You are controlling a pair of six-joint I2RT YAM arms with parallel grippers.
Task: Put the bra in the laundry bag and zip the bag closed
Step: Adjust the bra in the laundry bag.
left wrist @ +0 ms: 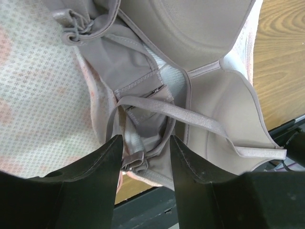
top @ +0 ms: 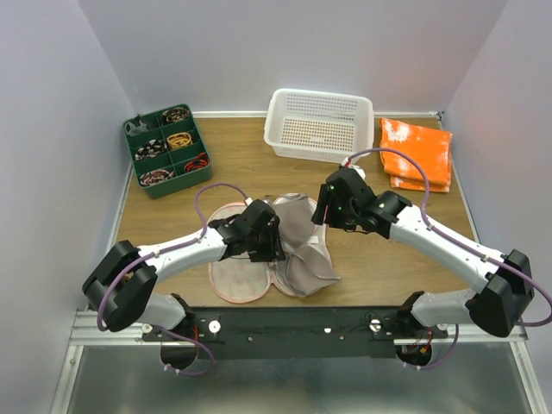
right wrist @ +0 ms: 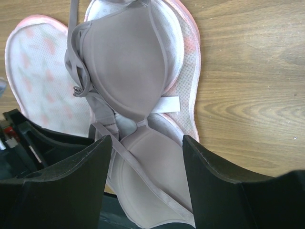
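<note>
The laundry bag (top: 235,278) lies open in two pale pink halves near the table's front edge. The taupe bra (top: 304,246) lies cups-up on its right half, its lower cup overhanging the rim. My left gripper (top: 267,246) is open at the bra's left side. In the left wrist view the gripper (left wrist: 145,149) has a strap and the hooked band end lying between its fingers; the bra (left wrist: 205,43) and the bag's mesh lining (left wrist: 38,95) show there. My right gripper (top: 326,211) is open above the bra's far end. In the right wrist view it (right wrist: 147,148) hovers over the bra (right wrist: 124,62) and the bag (right wrist: 38,81).
A white perforated basket (top: 319,125) stands at the back. A folded orange-and-white cloth (top: 417,153) lies at the back right. A green compartment tray (top: 166,151) with small items sits at the back left. The black mounting rail (top: 285,326) runs along the near edge.
</note>
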